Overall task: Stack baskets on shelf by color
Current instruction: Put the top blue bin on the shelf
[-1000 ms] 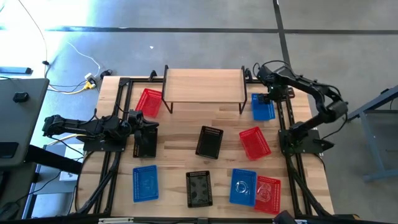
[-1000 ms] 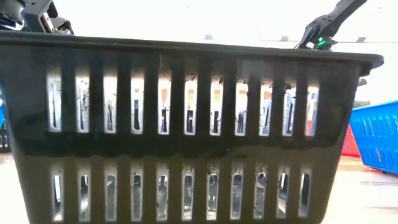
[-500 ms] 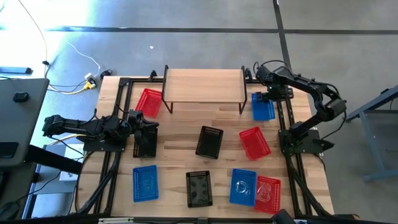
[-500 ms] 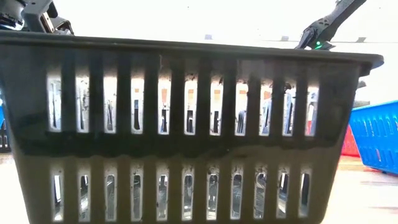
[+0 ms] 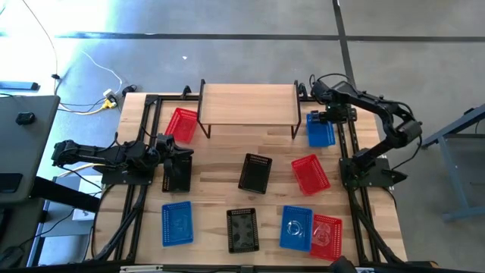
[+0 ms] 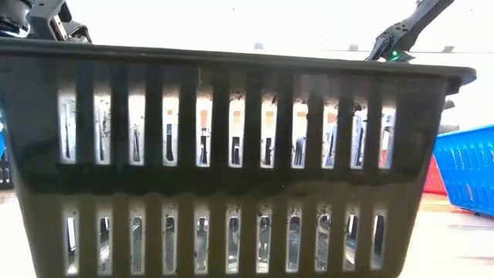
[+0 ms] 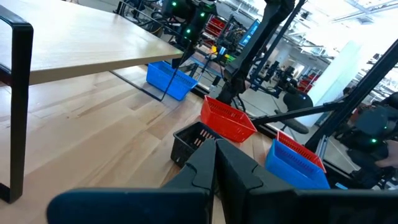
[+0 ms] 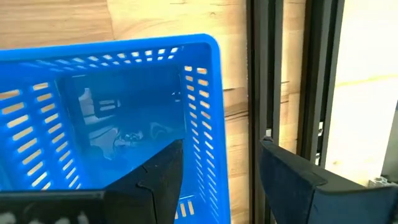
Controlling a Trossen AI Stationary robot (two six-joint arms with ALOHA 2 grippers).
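Bright daylight glares on the floor at upper left; the low view's backdrop is blown out white.

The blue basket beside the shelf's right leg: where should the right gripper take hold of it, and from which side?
Best the long side wall nearest the table edge, from above. The blue basket lies open side up, and the right gripper is open with one finger inside that wall and one outside.

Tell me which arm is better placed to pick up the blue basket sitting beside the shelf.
Right. The right gripper hangs open directly over the blue basket, its fingers straddling one wall beside the shelf. The left gripper sits shut across the table over a black basket.
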